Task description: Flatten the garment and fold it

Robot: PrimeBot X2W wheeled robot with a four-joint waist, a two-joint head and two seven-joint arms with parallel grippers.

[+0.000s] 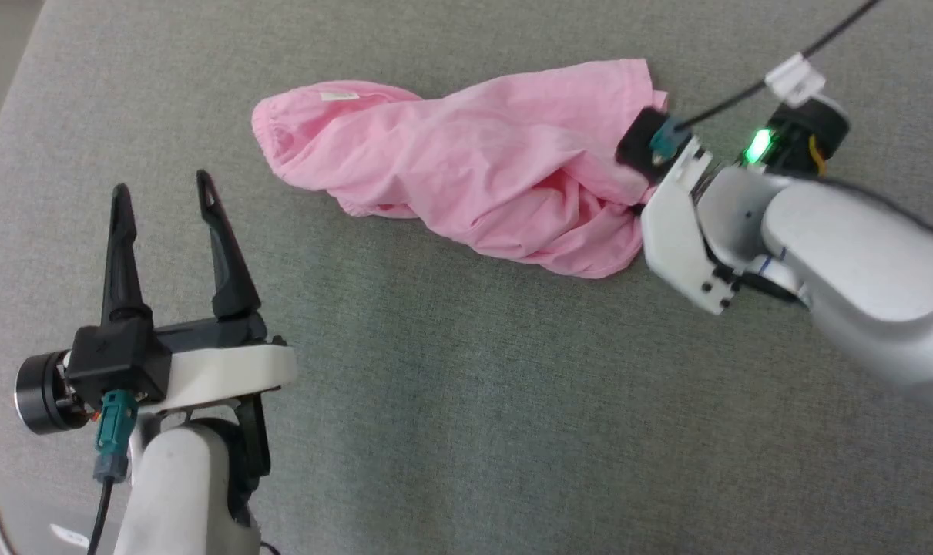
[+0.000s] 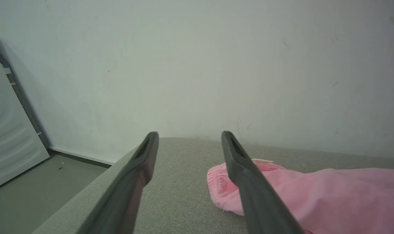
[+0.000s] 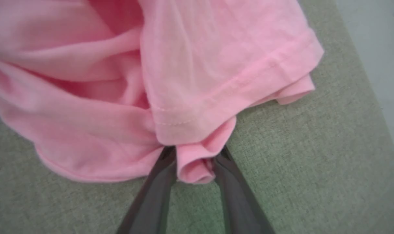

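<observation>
While the garment [image 1: 466, 169] lies crumpled on the grey fabric surface [image 1: 466, 401], my right gripper [image 3: 194, 156] pinches a fold of its leg hem. My left gripper [image 1: 164, 193] hangs spread wide and empty near its other end.

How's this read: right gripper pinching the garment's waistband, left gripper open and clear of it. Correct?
Not the waistband. The right gripper pinches a fold at the hemmed leg end of the garment, as the right wrist view shows; the head view puts the gathered waistband at the opposite end. The left gripper is open and clear of it, as stated.
</observation>
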